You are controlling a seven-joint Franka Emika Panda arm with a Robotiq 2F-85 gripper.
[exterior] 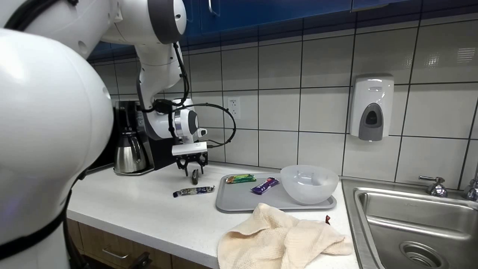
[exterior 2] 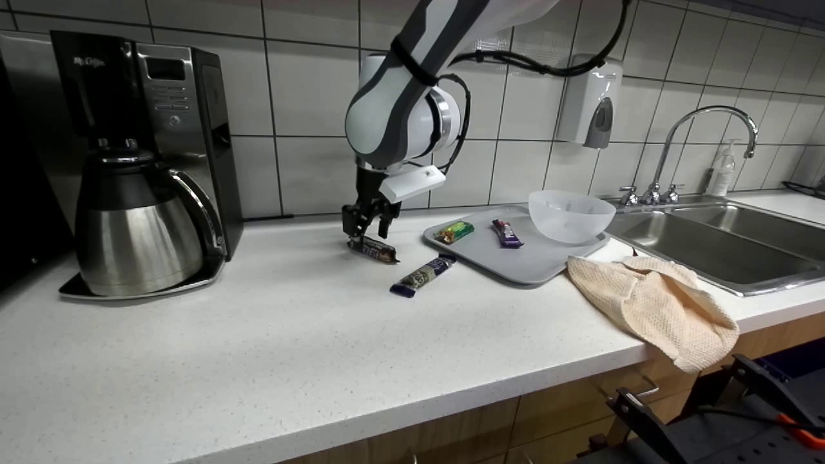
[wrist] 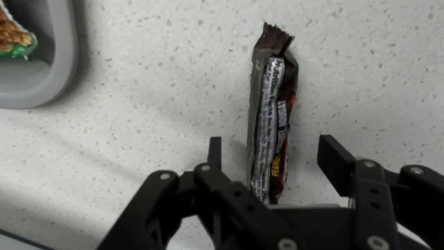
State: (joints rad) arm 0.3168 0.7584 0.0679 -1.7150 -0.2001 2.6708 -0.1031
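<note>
End effector astride brown candy bar, long axis up wrist view

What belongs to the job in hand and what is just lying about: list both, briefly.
Job in hand, it seems:
Pincer, open
Brown bar, between its jaws in the wrist view

Apparently just lying about:
Blue-ended bar
Grey tray, bearing the green bar, purple bar and bowl
Cloth
Coffee maker

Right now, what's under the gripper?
Dark-wrapped candy bar, lying on the countertop. In the wrist view the gripper is open, with a gap between bar and fingers on each side. There the gripper's body covers the bar's near end; that part can't be seen.
</note>
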